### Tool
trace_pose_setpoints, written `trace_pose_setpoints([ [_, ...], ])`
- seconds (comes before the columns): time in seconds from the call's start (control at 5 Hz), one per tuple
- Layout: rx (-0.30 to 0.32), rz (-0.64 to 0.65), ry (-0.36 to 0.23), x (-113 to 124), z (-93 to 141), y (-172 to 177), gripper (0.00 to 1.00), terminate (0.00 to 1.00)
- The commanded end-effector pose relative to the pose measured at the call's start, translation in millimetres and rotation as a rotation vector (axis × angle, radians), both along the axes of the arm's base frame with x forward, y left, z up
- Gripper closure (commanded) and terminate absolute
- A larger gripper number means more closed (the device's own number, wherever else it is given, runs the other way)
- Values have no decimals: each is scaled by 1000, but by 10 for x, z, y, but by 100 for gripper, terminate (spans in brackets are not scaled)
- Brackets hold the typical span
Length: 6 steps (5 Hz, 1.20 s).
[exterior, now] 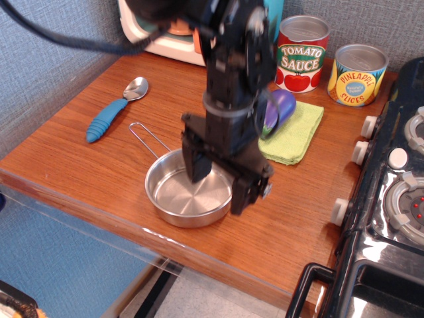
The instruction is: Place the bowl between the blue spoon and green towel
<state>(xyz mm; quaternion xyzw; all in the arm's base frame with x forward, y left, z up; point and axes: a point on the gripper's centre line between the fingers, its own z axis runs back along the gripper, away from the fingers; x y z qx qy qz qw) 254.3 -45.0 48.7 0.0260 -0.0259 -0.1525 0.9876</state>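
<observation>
The shiny steel bowl (173, 195) with a thin wire loop handle sits near the table's front edge. My gripper (220, 187) is open and hangs over the bowl's right rim, one finger over the inside, the other outside the rim. I cannot tell whether a finger touches the rim. The blue spoon (114, 110) lies at the left, handle toward the front. The green towel (297, 132) lies at the right, partly hidden by my arm, with a purple eggplant (281, 106) on it.
A tomato sauce can (301, 53) and a pineapple slices can (357, 74) stand at the back. A toy oven (156, 30) stands at the back left. A black stove (391, 199) borders the table (79, 165) on the right.
</observation>
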Motion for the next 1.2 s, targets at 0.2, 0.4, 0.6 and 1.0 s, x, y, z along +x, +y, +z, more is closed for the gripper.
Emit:
trace_pose_setpoints([
  [0.2,28,-11,-38,-4,-207,-2,100,0],
  [0.4,34,-9,-42,-2,-219,-11,100,0],
  [0.6,35,-15,-37,-5,-233,-28,100,0],
  [1.0,24,-17,-23,24,-238,-34,100,0],
])
